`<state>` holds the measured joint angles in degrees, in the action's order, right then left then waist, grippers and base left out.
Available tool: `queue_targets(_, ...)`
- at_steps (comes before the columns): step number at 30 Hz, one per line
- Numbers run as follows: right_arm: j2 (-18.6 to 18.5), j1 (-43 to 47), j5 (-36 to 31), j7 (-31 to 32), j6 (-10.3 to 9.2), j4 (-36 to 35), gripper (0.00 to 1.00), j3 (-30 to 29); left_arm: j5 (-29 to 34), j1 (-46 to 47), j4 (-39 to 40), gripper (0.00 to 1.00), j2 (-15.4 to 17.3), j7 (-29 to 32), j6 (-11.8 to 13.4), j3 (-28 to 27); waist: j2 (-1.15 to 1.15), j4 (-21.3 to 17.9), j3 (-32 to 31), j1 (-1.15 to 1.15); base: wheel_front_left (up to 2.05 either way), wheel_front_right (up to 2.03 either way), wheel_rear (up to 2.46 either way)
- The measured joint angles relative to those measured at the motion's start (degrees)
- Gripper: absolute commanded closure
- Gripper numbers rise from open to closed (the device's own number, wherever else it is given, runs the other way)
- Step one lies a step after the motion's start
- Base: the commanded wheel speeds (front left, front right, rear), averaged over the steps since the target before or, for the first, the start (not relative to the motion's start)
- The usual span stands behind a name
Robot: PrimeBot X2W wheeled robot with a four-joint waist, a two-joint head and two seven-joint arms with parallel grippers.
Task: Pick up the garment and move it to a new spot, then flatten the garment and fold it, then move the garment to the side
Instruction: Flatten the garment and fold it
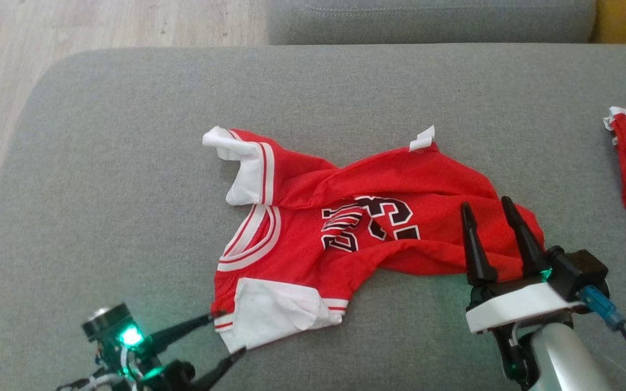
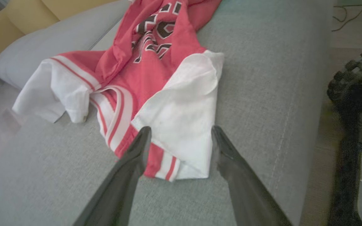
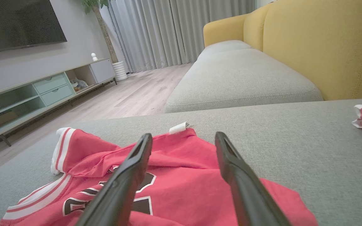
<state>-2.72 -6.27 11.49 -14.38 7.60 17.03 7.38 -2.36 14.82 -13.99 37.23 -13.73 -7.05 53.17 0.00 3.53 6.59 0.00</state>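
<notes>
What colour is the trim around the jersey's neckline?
White with a thin red stripe; the neckline trim shows best in the head view.

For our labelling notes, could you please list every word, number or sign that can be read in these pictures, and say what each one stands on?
"23", probably: black digits edged in white on the red jersey, creased and turned sideways in the head view.
Black lettering beside the digits: too crumpled to read.
White tag at the jersey's far edge: too small to read.
No other text can be made out.
</notes>
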Motion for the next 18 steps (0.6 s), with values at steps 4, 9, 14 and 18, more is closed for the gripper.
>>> queue_targets(4, 0.0, 0.1, 0.0, 0.0, 0.00, 0.3, 0.00, 0.1, -3.4, 0.0, -0.8, 0.00, -1.8, 0.0, 3.2, -3.5, 0.00, 0.1, -0.5, 0.00, 0.00, 0.00, 0.00)
queue_targets(9, 0.0, 0.0, -0.2, 0.0, 0.00, 0.0, 0.00, 0.5, -14.6, -0.1, 1.6, 0.00, -7.9, -0.6, 10.2, -13.8, 0.00, -0.7, -0.9, 0.00, 0.00, 0.00, 0.00)
queue_targets(14, 0.0, 0.1, -0.1, 0.0, 0.00, -1.3, 0.00, 1.2, -19.3, -2.6, 8.8, 0.00, -14.1, -0.7, 14.1, -23.2, 0.00, -2.1, -0.9, 0.00, 0.00, 0.00, 0.00)
queue_targets(18, 0.0, 0.1, 0.1, 0.0, 0.00, -1.6, 0.00, 1.6, -19.1, -5.3, 9.8, 0.00, -18.3, -0.8, 14.0, -27.4, 0.00, -3.2, -0.4, 0.00, 0.00, 0.00, 0.00)
